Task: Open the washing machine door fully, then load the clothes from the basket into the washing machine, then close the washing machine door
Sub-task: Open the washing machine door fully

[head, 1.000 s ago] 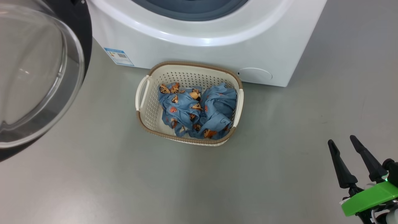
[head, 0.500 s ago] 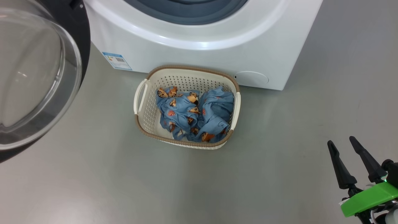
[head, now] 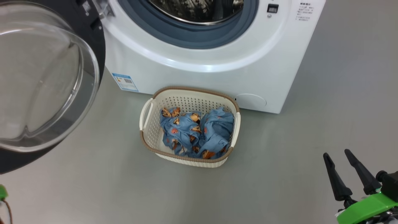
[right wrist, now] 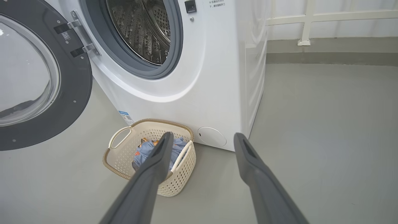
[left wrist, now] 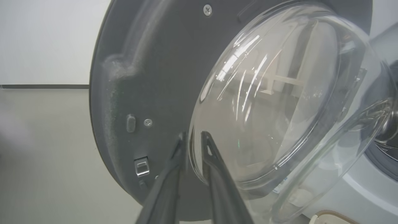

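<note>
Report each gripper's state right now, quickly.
Left gripper: nearly closed, tips by the door glass; any hold cannot be told.
Right gripper: open, holding nothing.

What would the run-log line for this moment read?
washing machine door: open | clothes: in basket before washing machine | left gripper: narrow gap, at door's glass window | right gripper: open, empty
</note>
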{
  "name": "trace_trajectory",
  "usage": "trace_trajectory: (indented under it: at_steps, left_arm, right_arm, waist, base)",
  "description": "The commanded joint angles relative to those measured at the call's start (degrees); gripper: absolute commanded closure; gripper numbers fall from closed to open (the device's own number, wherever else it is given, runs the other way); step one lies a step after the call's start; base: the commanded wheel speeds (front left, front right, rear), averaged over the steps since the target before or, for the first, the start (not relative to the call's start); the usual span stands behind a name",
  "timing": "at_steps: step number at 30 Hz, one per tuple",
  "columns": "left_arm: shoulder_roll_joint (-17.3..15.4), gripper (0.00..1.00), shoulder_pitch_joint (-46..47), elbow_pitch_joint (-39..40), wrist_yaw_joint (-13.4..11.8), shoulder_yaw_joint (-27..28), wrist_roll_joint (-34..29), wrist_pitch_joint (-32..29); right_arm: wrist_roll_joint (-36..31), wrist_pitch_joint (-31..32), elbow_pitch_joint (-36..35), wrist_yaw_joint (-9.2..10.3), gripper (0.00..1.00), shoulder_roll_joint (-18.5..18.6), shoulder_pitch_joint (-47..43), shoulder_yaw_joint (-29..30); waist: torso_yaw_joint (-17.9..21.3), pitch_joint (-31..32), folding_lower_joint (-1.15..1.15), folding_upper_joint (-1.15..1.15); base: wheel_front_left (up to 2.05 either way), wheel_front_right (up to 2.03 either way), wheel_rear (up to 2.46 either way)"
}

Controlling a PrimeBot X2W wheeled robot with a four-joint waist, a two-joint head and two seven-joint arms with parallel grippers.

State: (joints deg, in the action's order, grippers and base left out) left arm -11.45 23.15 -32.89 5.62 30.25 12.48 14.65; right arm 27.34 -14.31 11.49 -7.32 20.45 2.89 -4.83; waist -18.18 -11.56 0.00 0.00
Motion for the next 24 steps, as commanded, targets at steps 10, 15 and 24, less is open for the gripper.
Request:
trace_trajectory:
  at_steps: [10, 15, 24]
  left_arm:
    - [1.55, 0.00, -10.43, 10.58, 1.84, -7.36, 2.00, 0.35]
    - [1.52, 0.00, -14.53, 14.74, 1.85, -14.43, 5.30, 0.35]
    - [0.51, 0.00, -17.86, 19.51, 1.86, -23.28, 7.93, 0.35]
  right_arm:
    - [-0.14, -0.69, -0.86, -0.17, 0.00, 0.12, -3.08, -1.14]
    - [-0.26, -0.69, -1.03, -0.17, 0.00, -0.23, -3.78, -0.65]
    - [-0.43, -0.69, -1.44, -0.17, 0.00, -0.42, -3.67, 0.22]
  waist:
    - [0.75, 5.83, 0.00, 0.00]
    - [2.65, 6.75, 0.00, 0.00]
    - [8.06, 6.52, 0.00, 0.00]
  base:
    - [0.00, 0.00, 0.00]
    - [0.00, 0.00, 0.00]
    - [0.00, 0.00, 0.00]
